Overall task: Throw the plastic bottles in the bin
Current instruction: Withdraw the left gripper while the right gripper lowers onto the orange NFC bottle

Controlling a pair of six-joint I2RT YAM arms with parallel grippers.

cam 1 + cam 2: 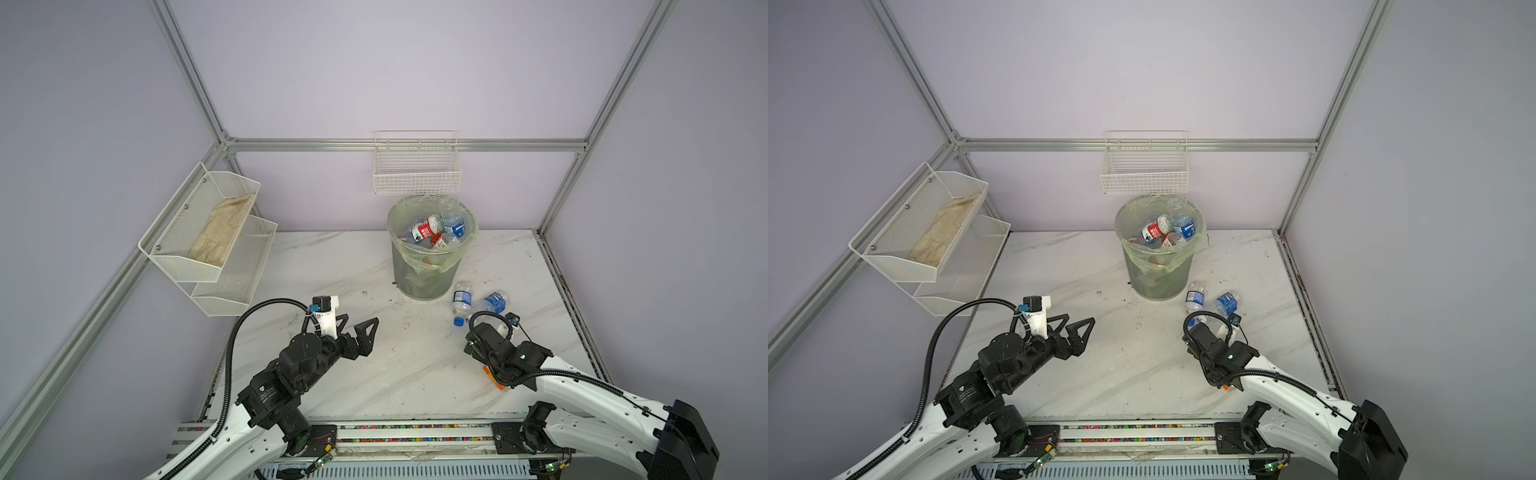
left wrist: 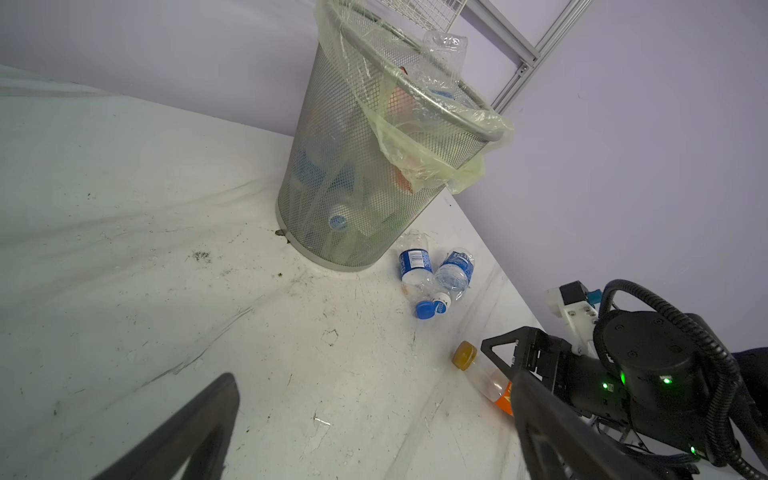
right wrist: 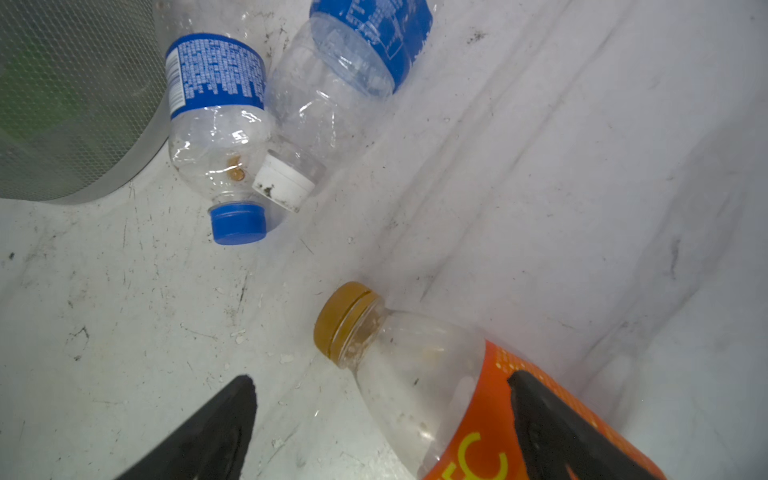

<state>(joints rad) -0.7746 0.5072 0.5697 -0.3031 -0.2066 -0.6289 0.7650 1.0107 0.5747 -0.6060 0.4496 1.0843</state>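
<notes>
Right gripper (image 3: 380,378): jaws spread wide, low over the white marble-pattern tabletop (image 1: 386,374). It straddles a clear plastic bottle with an orange label and amber cap (image 3: 415,374), which lies on its side. One black finger overlaps the label in the right wrist view; contact cannot be told, and nothing is clamped. Just beyond the amber cap, two clear plastic bottles with blue labels lie on the tabletop, necks touching. The blue-capped one (image 3: 216,124) is just beside the base of the round grey mesh bin with a pale green liner (image 1: 422,276); the white-capped one (image 3: 332,83) is on its far side from the bin. The bin stands upright at the back of the tabletop, below a white wire basket (image 1: 417,174) on the wall. It holds several bottles, with a red-labelled bottle (image 1: 424,230) and a blue-labelled bottle (image 1: 455,226) on top. Left gripper (image 1: 360,322): jaws wide, empty, raised over the left side of the tabletop, well apart from every bottle.
</notes>
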